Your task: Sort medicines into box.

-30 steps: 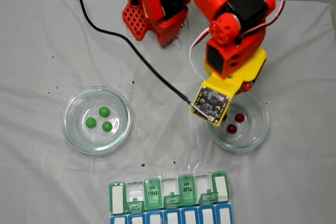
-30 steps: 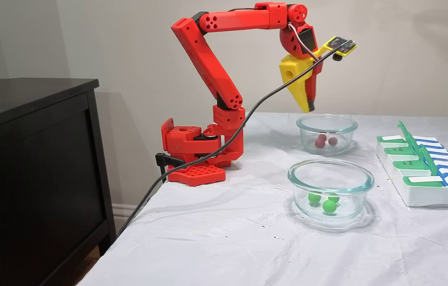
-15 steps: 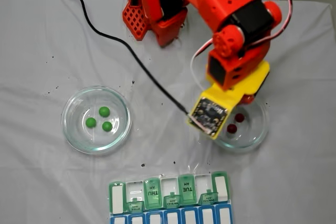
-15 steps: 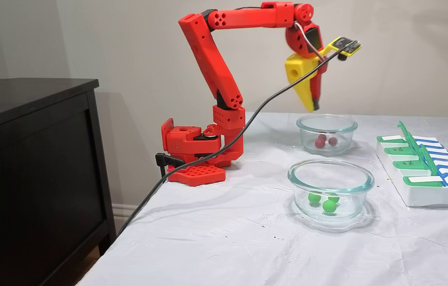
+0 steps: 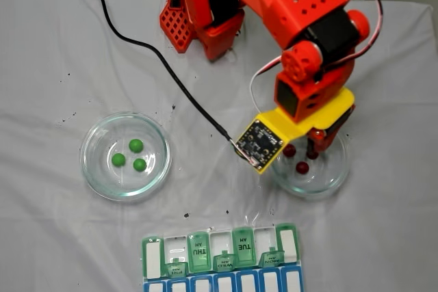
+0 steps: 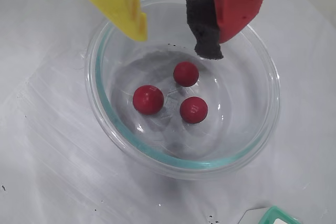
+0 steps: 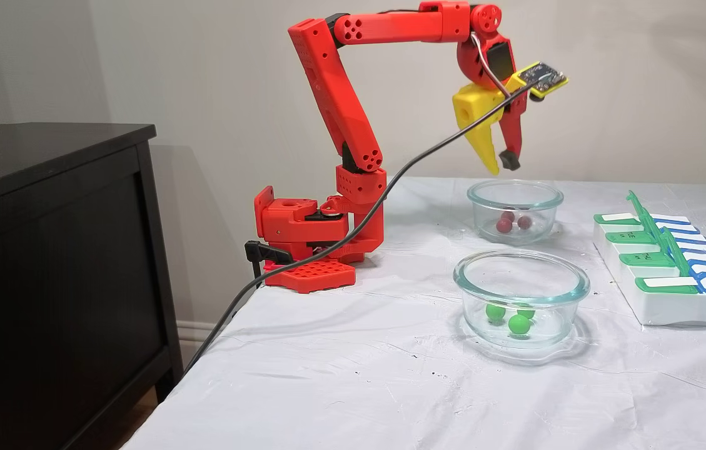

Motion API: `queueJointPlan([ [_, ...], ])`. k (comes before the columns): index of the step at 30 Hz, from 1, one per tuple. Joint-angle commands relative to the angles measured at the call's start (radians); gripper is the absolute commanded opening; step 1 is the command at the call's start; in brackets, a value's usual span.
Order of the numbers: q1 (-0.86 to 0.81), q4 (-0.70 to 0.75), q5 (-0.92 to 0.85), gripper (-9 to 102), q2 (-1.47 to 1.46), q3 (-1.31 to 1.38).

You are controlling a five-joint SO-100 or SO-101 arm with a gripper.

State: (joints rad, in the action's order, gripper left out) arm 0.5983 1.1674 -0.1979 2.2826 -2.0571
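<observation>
Three red pills (image 6: 186, 90) are seen in the wrist view clustered at the centre of a clear glass dish (image 6: 134, 142): one at 12 o'clock, one at 9, one at 4 of the cluster, close together but apparently not touching. The gripper (image 6: 176, 35) is held above the dish's 12 o'clock rim, jaws spread, nothing pinched; yellow finger at 11, red finger with dark foam pad (image 6: 205, 30) at 1. In the side fixed view the gripper (image 7: 498, 167) is shown above the far dish, clear of the rim.

Three green pills (image 5: 129, 156) are left in the second dish (image 5: 92, 172), at 9 o'clock in the top fixed view. The pill box (image 5: 217, 241) lies at 6 o'clock of that view, some green lids raised.

Step judged in hand: descent onto one red pill. The 12 o'clock pill is likely easiest, being nearest the fingers. The jaws should be kept spread until one finger is each side, with neighbours outside the gap. Closing should be slow; a glossy round pill is likely to squirt out, and the glass wall should be avoided.
</observation>
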Motion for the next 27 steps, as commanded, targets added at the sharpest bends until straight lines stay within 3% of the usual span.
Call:
queueJointPlan([
  [1, 0.021, -0.060, 0.025, 23, 0.044, -0.017],
  [27, 0.080, -0.189, 0.106, 26, -0.213, -0.041],
])
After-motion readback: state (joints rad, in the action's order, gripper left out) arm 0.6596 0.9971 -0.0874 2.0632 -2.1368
